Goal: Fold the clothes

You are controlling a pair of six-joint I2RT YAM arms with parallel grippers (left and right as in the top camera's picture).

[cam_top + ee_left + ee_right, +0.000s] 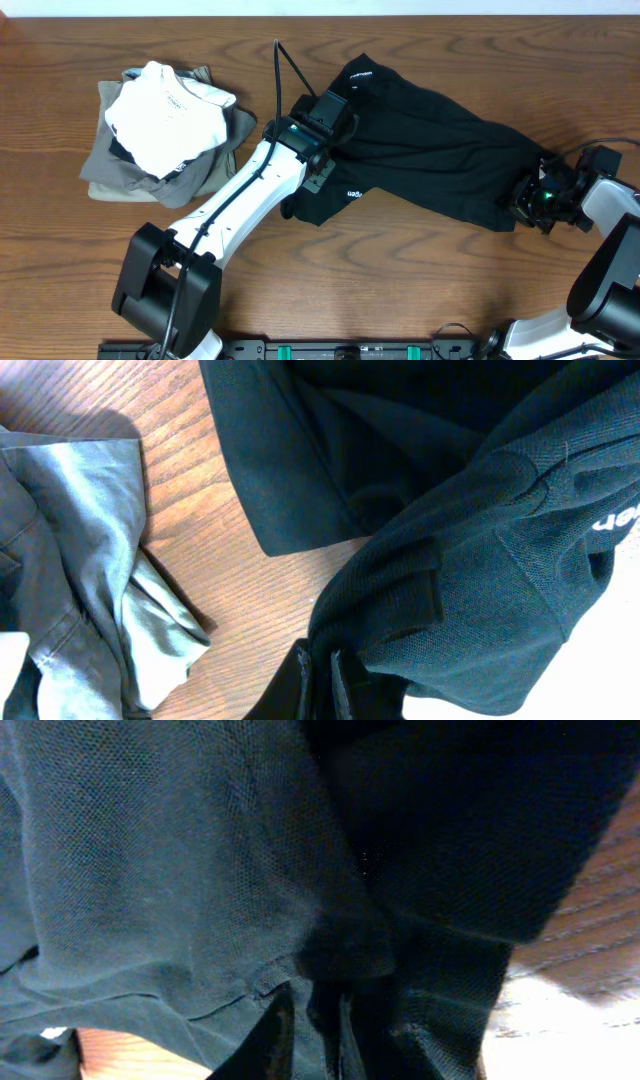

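Observation:
The black polo shirt (430,150) lies stretched across the table's middle and right, with white lettering near its front left edge. My left gripper (322,158) is shut on the shirt's left part; in the left wrist view (322,678) black fabric (480,590) is pinched between the fingers. My right gripper (530,197) is shut on the shirt's right end; in the right wrist view (320,1025) dark fabric (170,870) bunches around the fingers.
A pile of folded garments sits at the left: a white one (165,115) on top of grey and olive ones (120,175). The olive cloth (70,560) also shows in the left wrist view. The wooden table (420,280) surrounds everything.

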